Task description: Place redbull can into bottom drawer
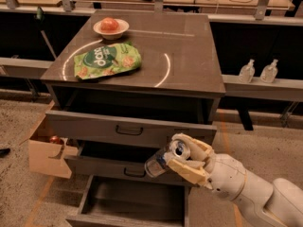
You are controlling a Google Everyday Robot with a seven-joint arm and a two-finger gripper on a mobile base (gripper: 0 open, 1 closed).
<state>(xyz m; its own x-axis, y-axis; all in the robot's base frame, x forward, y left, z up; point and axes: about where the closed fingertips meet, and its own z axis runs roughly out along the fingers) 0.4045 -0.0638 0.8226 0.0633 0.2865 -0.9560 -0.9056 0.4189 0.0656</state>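
The can [158, 162] is tilted almost onto its side, with its silver top toward the arm. It is clamped between the two fingers of the gripper [176, 152]. Can and gripper hang in the air above the bottom drawer [137, 195], over its right rear part and just in front of the middle drawer [102, 167]. The bottom drawer is pulled out, its dark inside open from above.

The step in hand looks like the lowering: the can is held but not yet inside. The next move calls for bringing it down and a little forward, clear of the middle drawer's front. It should be let go only once it is low between the walls, since a can lying this flat will likely roll.

Higher above the bottom drawer are the top drawer [94, 123], a green bag [108, 59] and a bowl [111, 29].
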